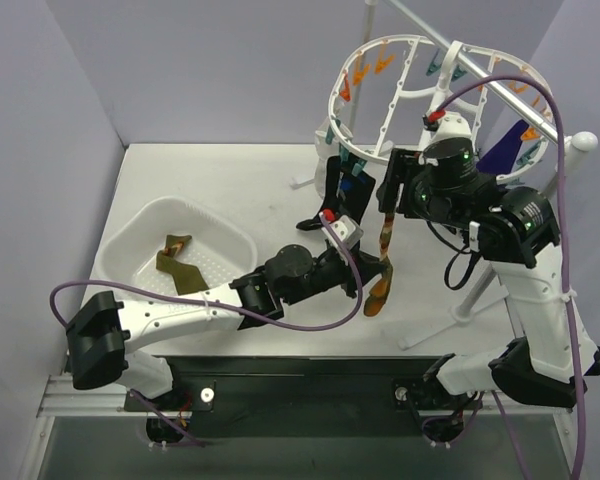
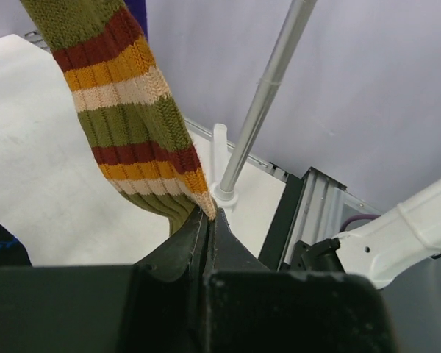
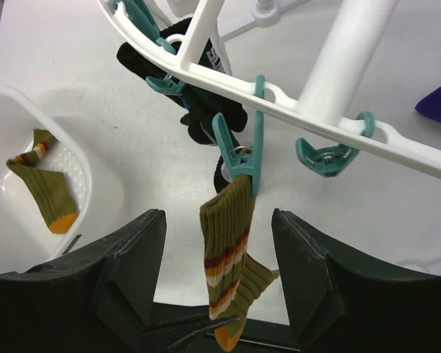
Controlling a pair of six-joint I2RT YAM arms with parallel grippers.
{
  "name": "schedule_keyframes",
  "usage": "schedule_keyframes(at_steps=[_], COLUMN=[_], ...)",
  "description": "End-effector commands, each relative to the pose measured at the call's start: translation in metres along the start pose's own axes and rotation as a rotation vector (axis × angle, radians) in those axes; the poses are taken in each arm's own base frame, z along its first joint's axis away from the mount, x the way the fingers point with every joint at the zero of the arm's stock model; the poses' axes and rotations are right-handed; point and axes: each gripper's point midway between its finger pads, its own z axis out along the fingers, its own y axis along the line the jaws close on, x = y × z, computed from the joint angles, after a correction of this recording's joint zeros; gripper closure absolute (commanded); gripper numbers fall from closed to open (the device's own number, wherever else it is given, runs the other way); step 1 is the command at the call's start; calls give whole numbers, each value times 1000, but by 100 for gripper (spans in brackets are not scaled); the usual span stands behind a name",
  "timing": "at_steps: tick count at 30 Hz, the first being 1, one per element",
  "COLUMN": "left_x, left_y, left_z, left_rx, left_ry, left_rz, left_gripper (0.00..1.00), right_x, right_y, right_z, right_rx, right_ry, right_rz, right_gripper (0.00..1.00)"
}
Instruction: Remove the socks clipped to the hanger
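An olive sock with red, orange and cream stripes (image 1: 385,255) hangs from a teal clip (image 3: 239,158) on the white ring hanger (image 1: 400,100). My left gripper (image 1: 365,275) is shut on the sock's lower edge; the left wrist view shows the knit (image 2: 132,125) pinched at the tips of my left gripper (image 2: 209,217). My right gripper (image 3: 217,220) is open just below the clip, a jaw on each side of the sock (image 3: 231,250) without touching it. Black socks (image 1: 340,195) and a dark purple sock (image 1: 500,155) hang from other clips.
A white perforated tub (image 1: 130,240) at the left holds one matching striped sock (image 1: 180,265). The hanger's stand has a metal pole (image 2: 268,88) and white feet on the table. Empty teal and orange clips dangle from the ring (image 3: 316,121).
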Motion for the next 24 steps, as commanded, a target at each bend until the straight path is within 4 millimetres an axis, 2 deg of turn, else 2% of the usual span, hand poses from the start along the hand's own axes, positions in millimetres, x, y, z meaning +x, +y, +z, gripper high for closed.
schedule_keyframes(at_steps=[1,24], left_x=[-18,-26], left_y=[-21,-26], left_z=[-10,-28], left_rx=[65,79], left_ry=[-25,-40], left_rz=[-35,-80], left_gripper=[100,100], right_x=[4,4], right_y=[-6,-18], right_z=[3,18], right_rx=[62,178], right_ry=[15,3], right_rz=[-45,-31], right_gripper=[40,40])
